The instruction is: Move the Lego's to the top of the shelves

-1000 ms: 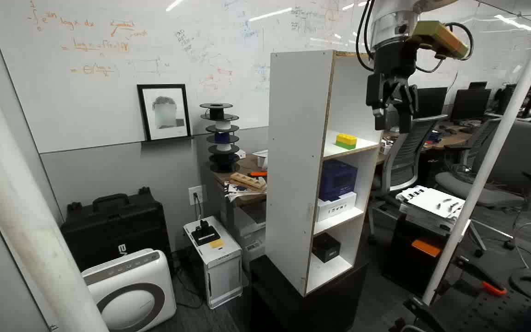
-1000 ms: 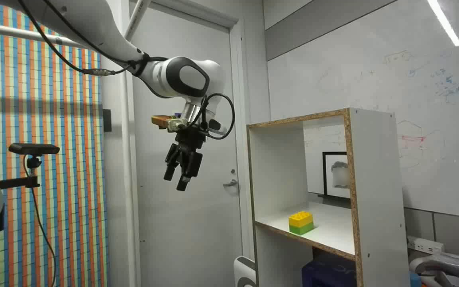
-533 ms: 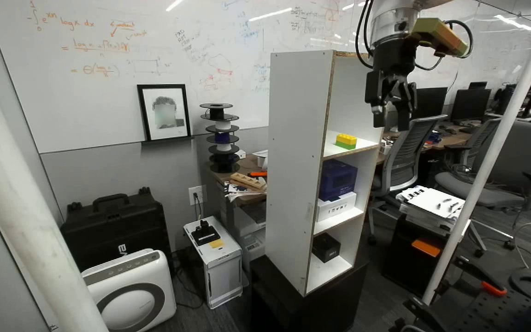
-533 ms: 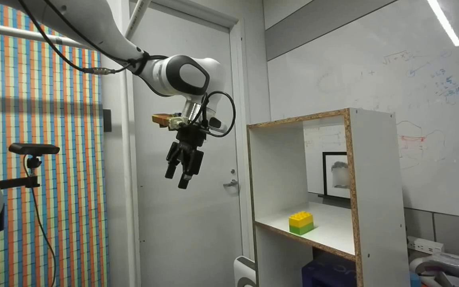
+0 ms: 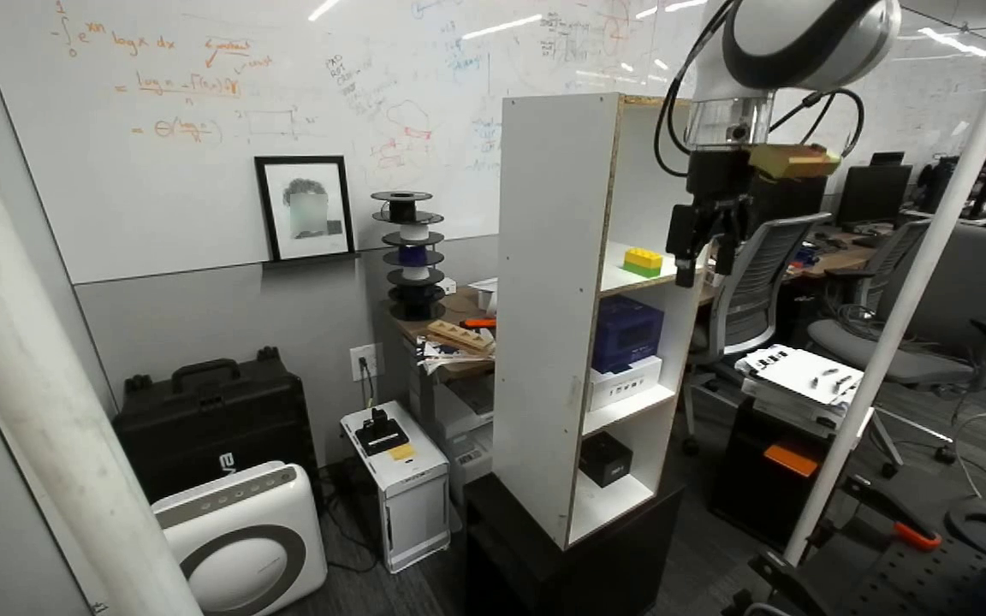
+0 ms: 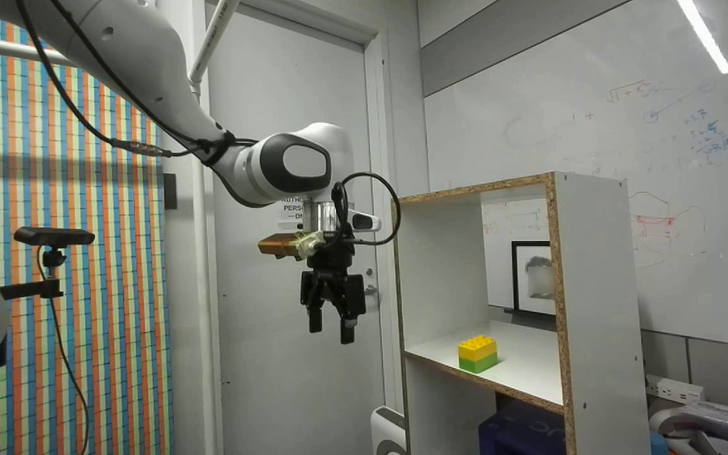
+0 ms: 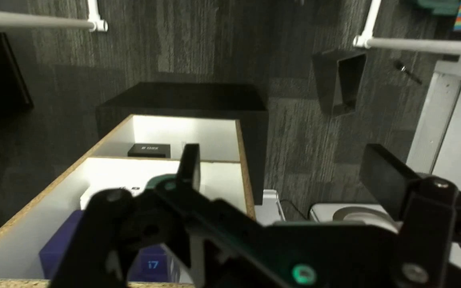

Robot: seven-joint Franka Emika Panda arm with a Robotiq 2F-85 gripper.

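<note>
Gripper (image 6: 332, 333): lower than a moment ago, nearer the shelves (image 6: 598, 284), and swung from a slant to nearly straight down; it hangs outside the top compartment (image 6: 440, 272).
Fingers (image 7: 386, 180): spread apart as before, nothing between them.
Lego (image 6: 478, 354): unmoved on the compartment floor near its front edge, studs up, yellow over green, well apart from the fingers.
Descent: probably the approach to a grasp; a reach inward seems to remain.
Top board (image 6: 474, 188): likely the goal, though its upper face is hidden; the Lego sits beneath it, so the lift looks undone.
Wrist view: shows the purple box (image 7: 152, 262) but not the Lego, so it gives little aim yet.
Opening: with the wrist upright, the arm could knock the top board going in; tilting may help.
</note>
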